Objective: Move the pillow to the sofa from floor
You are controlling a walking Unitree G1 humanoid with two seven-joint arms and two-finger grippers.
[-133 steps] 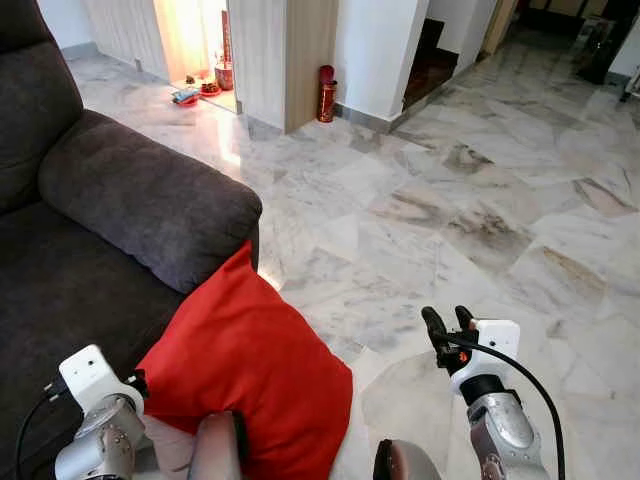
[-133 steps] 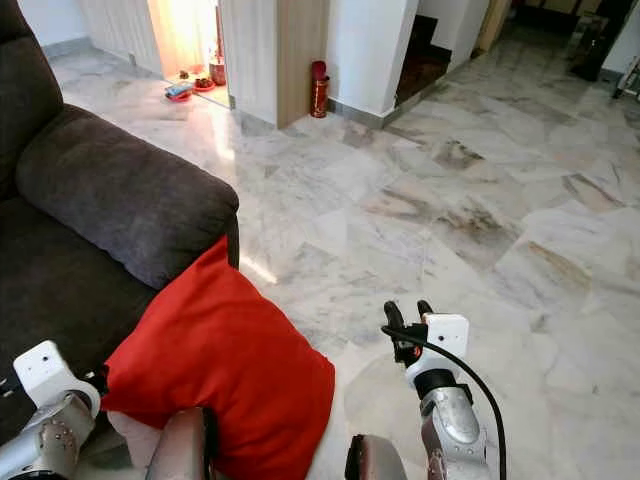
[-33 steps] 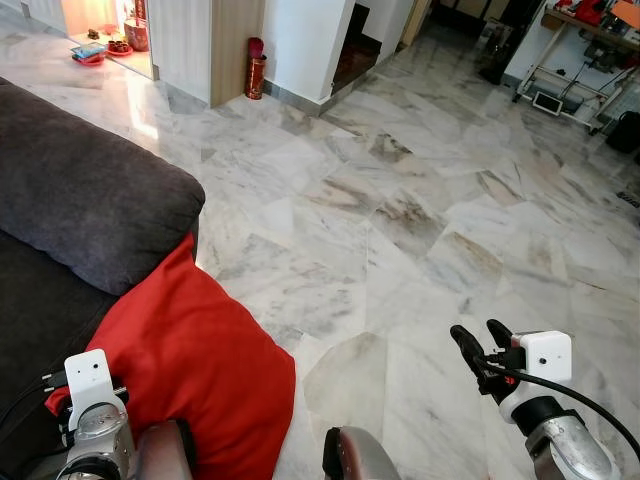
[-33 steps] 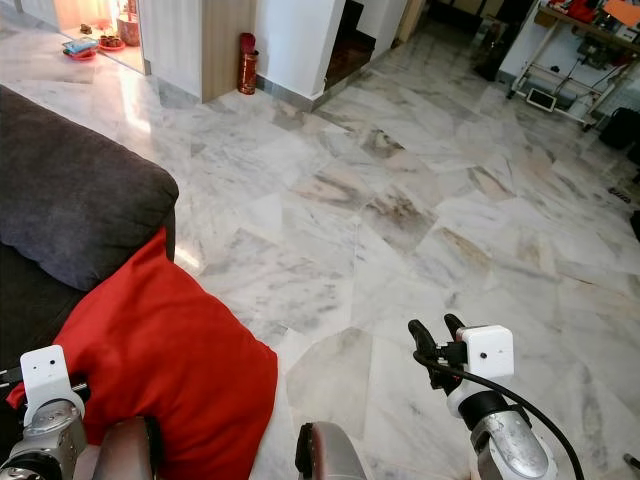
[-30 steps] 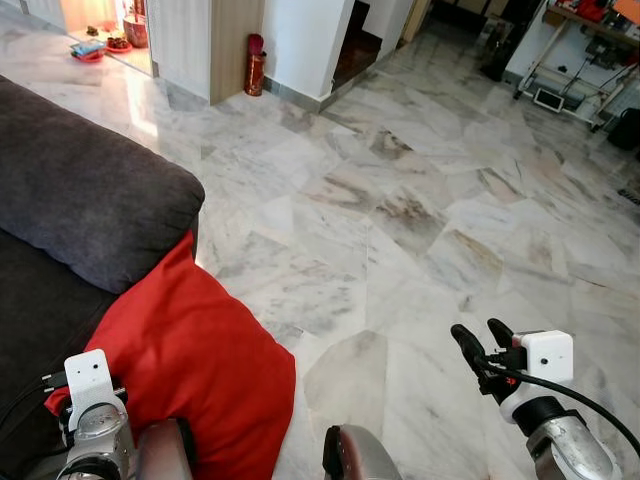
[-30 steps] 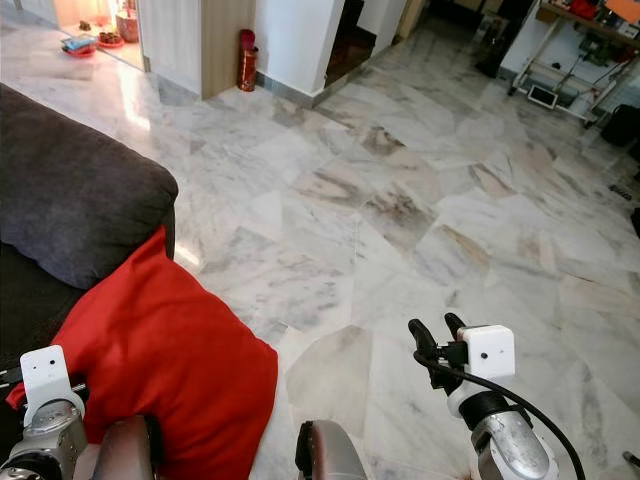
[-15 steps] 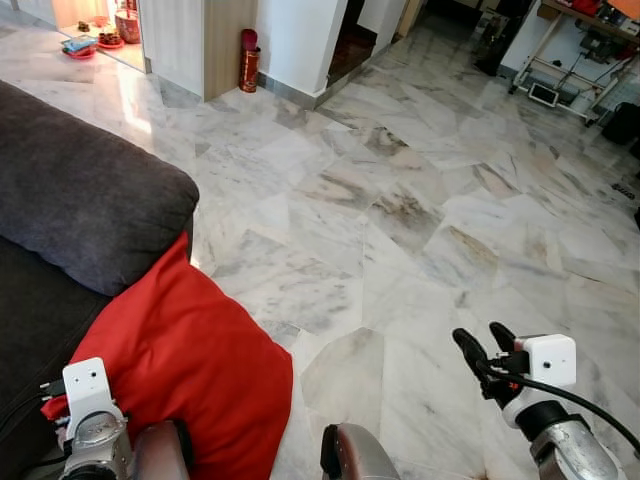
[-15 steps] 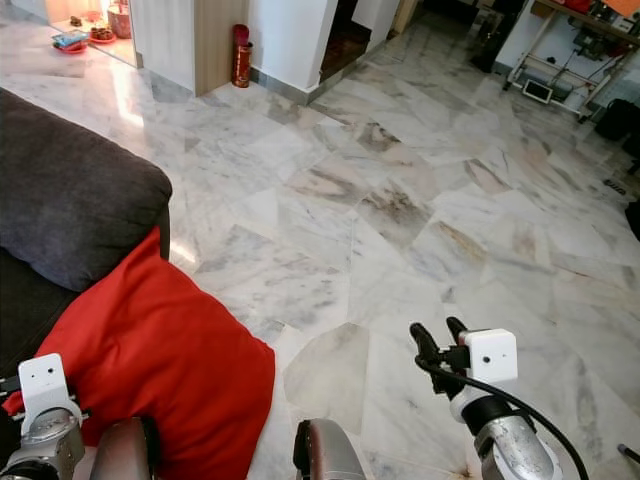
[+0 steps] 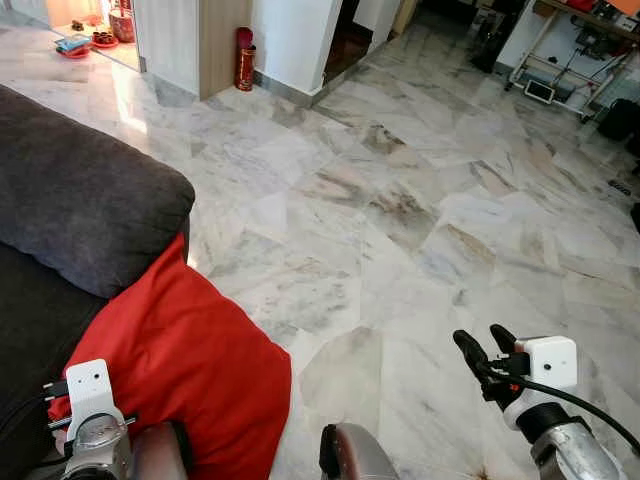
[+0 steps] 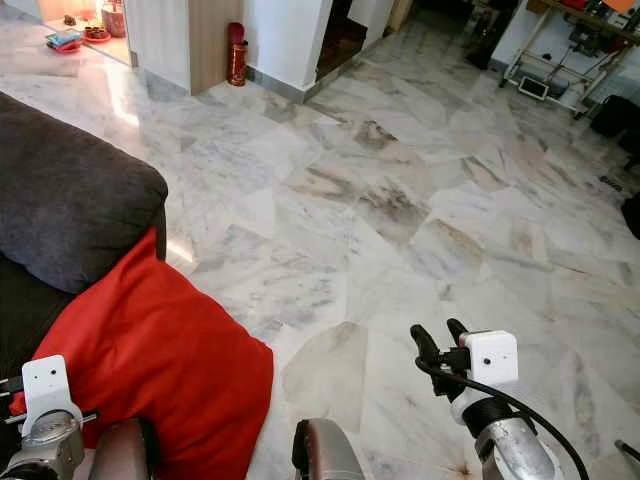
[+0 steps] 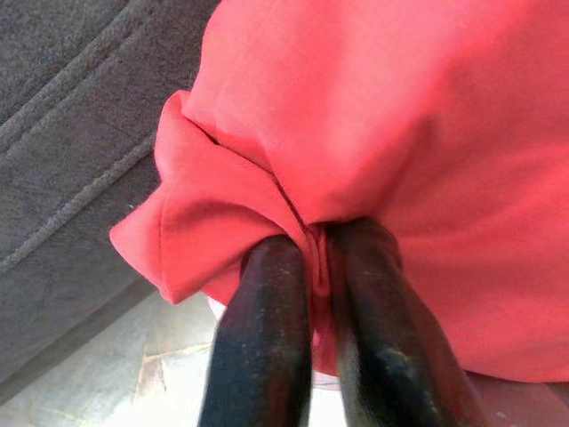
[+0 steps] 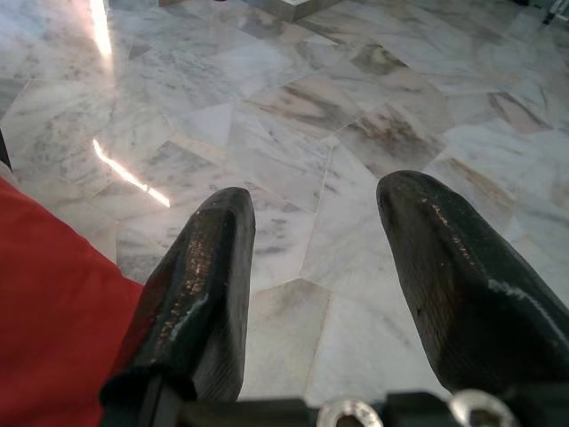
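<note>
L hand (image 11: 318, 240) clenched on a bunched corner of the red pillow (image 9: 180, 365), fabric pinched between both fingers. R hand (image 9: 487, 346) spread wide, holding nothing, above the marble floor (image 9: 400, 200). Wrist view shows the pinch; eye views show the pillow's smooth, plump body leaning against the dark grey sofa (image 9: 80, 220), lower edge by the floor.

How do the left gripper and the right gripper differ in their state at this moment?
The left gripper is shut, pinching a fold of the red pillow; the right gripper is open with nothing between its fingers. The left gripper sits low beside the dark grey sofa; the right gripper is held over the marble floor, apart from the pillow. Both have two long black fingers.
</note>
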